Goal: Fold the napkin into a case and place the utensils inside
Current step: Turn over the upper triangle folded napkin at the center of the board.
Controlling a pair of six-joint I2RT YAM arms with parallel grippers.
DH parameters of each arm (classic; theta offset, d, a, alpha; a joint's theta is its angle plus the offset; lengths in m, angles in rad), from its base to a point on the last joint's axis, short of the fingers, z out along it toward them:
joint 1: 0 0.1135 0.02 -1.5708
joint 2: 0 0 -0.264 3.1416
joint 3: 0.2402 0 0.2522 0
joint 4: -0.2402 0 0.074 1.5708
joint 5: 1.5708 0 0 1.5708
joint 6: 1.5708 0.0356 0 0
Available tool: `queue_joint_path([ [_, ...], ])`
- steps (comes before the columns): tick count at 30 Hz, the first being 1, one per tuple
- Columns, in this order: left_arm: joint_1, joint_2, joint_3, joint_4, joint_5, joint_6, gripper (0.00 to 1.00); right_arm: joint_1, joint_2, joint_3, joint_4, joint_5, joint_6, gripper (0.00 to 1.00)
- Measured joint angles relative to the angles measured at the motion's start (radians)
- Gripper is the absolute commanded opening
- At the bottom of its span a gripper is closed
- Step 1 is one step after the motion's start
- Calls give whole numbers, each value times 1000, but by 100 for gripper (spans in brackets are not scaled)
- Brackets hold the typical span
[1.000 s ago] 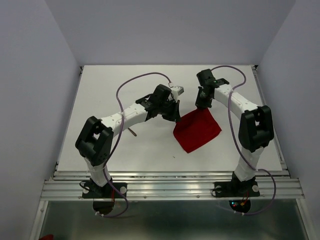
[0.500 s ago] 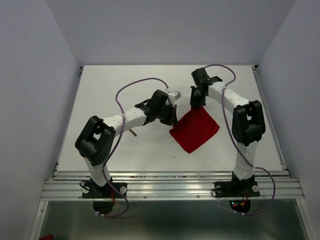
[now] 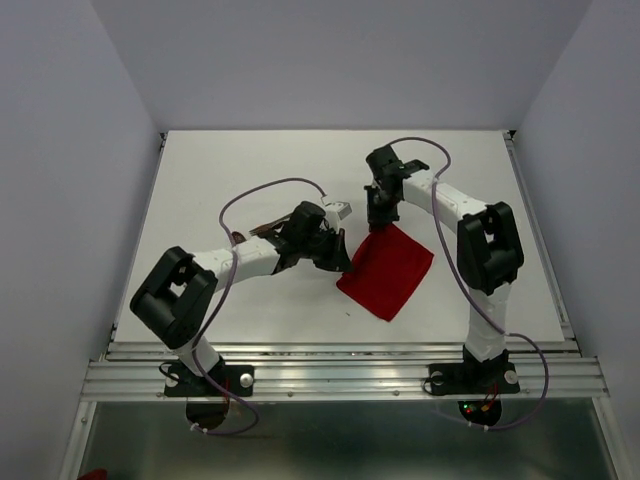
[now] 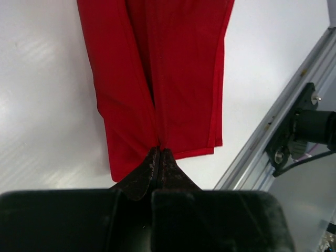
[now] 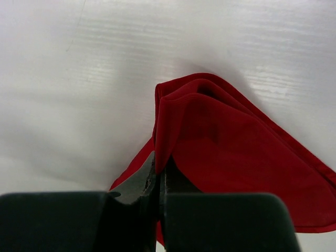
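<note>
The red napkin [image 3: 386,270] lies folded on the white table [image 3: 220,180], right of centre. My left gripper [image 3: 344,263] is shut on its left corner; the left wrist view shows the jaws [image 4: 159,151] pinched on a pleat of the cloth [image 4: 178,79]. My right gripper [image 3: 377,221] is shut on its far corner, and in the right wrist view [image 5: 158,165] a fold of the cloth [image 5: 236,157] rises between the fingers. Dark brown utensils [image 3: 258,229] show partly behind my left forearm; their shapes are unclear.
Purple cables [image 3: 245,195] loop over both arms. The aluminium rail [image 3: 340,362] runs along the near table edge and also shows in the left wrist view [image 4: 268,128]. Grey walls close in the table on three sides.
Both grippers have moved left and nearer with the napkin, dragging it that way. My left forearm has swung down and left, uncovering the utensils behind it.
</note>
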Motion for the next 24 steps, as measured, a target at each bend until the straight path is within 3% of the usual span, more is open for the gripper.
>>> queue_joint_path([
  [8, -32, -104, -113, 42, 25, -70, 0, 66, 0, 4, -57, -10, -16, 1],
  [10, -49, -126, -145, 63, 15, -66, 7, 80, 0, 4, -67, -11, -14, 1],
  [11, -51, -130, -152, 66, 11, -64, 12, 85, 0, 4, -72, -12, -11, 1],
  [13, -54, -134, -161, 63, -4, -51, 48, 93, 0, 3, -71, -12, -7, 1],
  [14, -54, -133, -162, 56, -2, -47, 71, 98, 0, 3, -68, -7, -8, 1],
  [15, -55, -133, -164, 49, 0, -50, 81, 103, 0, 3, -61, -1, -8, 1],
  [18, -63, -136, -172, 22, 6, -43, 95, 122, 0, 3, -43, 31, -7, 1],
  [24, -66, -250, -190, -45, -21, -42, 99, 173, 8, 3, -35, 73, 1, 1],
])
